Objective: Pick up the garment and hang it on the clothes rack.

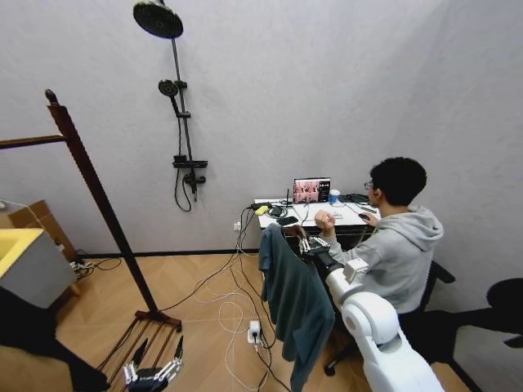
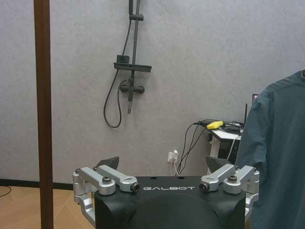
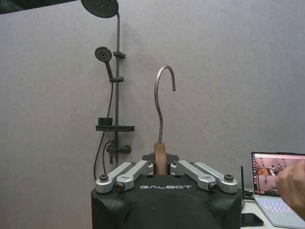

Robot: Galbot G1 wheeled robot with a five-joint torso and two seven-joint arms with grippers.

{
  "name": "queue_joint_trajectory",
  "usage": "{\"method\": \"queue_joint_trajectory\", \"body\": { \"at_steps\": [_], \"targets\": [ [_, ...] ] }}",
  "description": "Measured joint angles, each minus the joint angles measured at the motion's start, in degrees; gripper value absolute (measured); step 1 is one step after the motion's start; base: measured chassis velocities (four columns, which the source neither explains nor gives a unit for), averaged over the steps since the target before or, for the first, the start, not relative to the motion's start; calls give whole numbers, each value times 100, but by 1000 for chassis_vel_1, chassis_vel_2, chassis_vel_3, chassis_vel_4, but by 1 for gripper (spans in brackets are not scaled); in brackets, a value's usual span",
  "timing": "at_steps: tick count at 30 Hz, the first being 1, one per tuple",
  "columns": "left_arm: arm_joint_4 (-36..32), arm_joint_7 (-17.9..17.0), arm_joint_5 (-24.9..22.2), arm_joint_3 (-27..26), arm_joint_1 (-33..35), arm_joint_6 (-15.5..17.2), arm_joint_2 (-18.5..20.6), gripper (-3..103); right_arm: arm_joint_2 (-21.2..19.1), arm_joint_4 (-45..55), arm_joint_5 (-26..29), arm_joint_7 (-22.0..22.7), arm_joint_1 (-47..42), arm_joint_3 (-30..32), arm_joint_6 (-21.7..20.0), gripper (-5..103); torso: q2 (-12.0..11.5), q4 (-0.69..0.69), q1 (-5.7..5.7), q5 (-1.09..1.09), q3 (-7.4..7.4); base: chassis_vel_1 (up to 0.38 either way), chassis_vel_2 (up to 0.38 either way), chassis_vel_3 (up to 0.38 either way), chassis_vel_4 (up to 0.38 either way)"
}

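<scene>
The dark teal garment (image 1: 296,304) hangs from a wooden hanger (image 3: 160,158) whose metal hook (image 3: 162,93) points up. My right gripper (image 1: 309,243) is shut on the hanger's neck, holding the garment clear of the floor, right of centre. The clothes rack (image 1: 96,192) stands at the left, leaning in the head view, with its horizontal bar (image 1: 31,141) and low slatted shelf (image 1: 140,341). My left gripper (image 1: 152,376) is held level well above the rack's base, open and holding nothing. In the left wrist view the open left gripper (image 2: 164,164) faces the wall, with a rack post (image 2: 44,114) to its left, and the garment (image 2: 280,152) shows beside it.
A wall shower fixture (image 1: 181,106) is mounted behind. Cables and a power strip (image 1: 254,331) lie on the wooden floor between the rack and the garment. A desk (image 1: 310,214) with a laptop (image 1: 311,190) stands behind the garment. Boxes (image 1: 29,253) sit at the far left.
</scene>
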Motion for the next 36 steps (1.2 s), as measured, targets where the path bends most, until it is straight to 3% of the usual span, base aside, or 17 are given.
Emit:
{"method": "queue_joint_trajectory", "body": {
  "at_steps": [14, 36],
  "targets": [
    [0, 0, 0, 0, 0, 0, 0, 100, 46, 334, 82, 192, -308, 124, -147, 10, 0, 0, 1, 0, 0, 65, 71, 63, 69],
    [0, 0, 0, 0, 0, 0, 0, 100, 542, 179, -310, 177, -282, 92, -18, 10, 0, 0, 1, 0, 0, 126, 117, 126, 118]
  ]
}}
